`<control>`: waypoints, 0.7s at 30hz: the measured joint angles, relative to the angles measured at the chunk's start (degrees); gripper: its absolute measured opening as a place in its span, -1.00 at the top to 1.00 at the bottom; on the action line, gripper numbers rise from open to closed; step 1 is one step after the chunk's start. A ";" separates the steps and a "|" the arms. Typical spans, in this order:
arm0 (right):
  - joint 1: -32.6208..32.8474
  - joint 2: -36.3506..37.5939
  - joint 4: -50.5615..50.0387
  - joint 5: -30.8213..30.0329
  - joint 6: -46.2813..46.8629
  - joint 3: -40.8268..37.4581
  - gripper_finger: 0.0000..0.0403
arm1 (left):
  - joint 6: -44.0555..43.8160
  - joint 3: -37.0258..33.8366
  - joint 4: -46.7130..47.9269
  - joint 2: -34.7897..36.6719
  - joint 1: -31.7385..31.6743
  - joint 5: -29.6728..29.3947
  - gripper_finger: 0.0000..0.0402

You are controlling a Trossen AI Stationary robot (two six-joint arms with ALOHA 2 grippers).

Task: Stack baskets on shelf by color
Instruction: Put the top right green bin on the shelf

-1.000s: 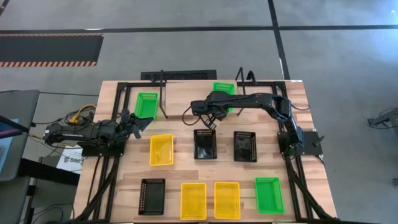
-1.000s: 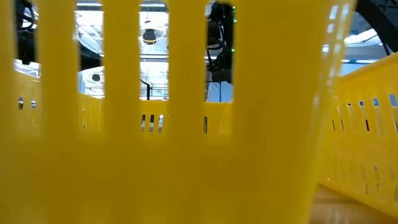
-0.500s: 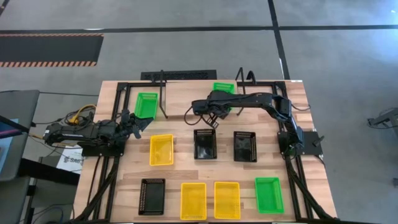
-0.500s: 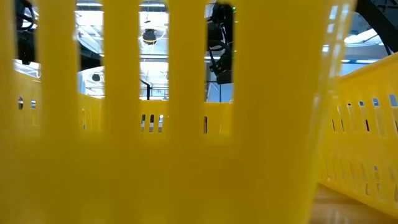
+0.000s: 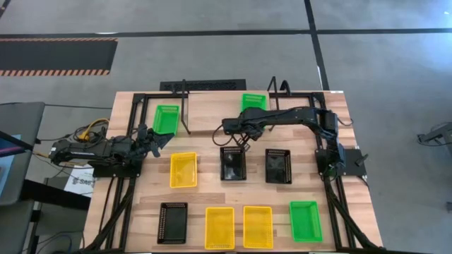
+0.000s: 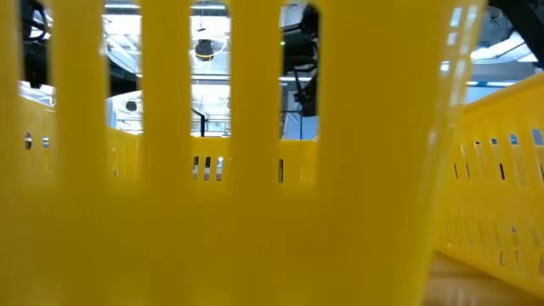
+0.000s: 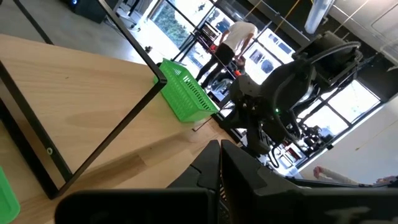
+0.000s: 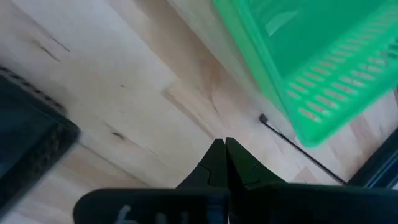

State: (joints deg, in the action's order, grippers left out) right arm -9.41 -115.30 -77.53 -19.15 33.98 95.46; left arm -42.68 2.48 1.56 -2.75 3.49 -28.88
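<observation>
The high view shows the shelf at the table's far side with one green basket on it. A second green basket lies just left of the shelf's left end. Near the middle lie a yellow basket and two black baskets. Along the near edge are a black basket, two yellow ones and a green one. My right gripper hangs shut between the shelf's green basket and the middle black basket, touching nothing. My left gripper waits shut at the table's left side.
A yellow basket wall stands right against the low camera and blocks most of that view. My right arm shows through its slots. The shelf's wire bar crosses the left wrist view. A person stands in the room beyond.
My right gripper has drawn back from the green basket on the shelf, moving a little toward the near edge and the middle black basket. No basket has moved.
</observation>
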 joint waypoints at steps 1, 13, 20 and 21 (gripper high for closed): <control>-0.01 1.28 1.27 0.30 0.36 -1.85 1.00 | 0.00 0.00 -0.01 0.00 0.01 -0.06 1.00; -3.47 10.83 13.44 1.02 0.63 -13.50 1.00 | 0.00 0.00 -0.02 0.01 0.00 -1.63 1.00; -3.15 9.46 16.23 -0.96 -1.64 -15.69 1.00 | -0.02 0.00 -0.02 0.01 0.02 -1.74 1.00; -2.98 9.37 15.63 -1.53 -1.80 -16.02 1.00 | 0.00 0.00 -0.02 0.01 0.02 -1.76 1.00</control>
State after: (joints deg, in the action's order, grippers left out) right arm -12.39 -105.93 -61.90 -20.68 32.18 79.44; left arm -42.68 2.48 1.54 -2.74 3.51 -30.64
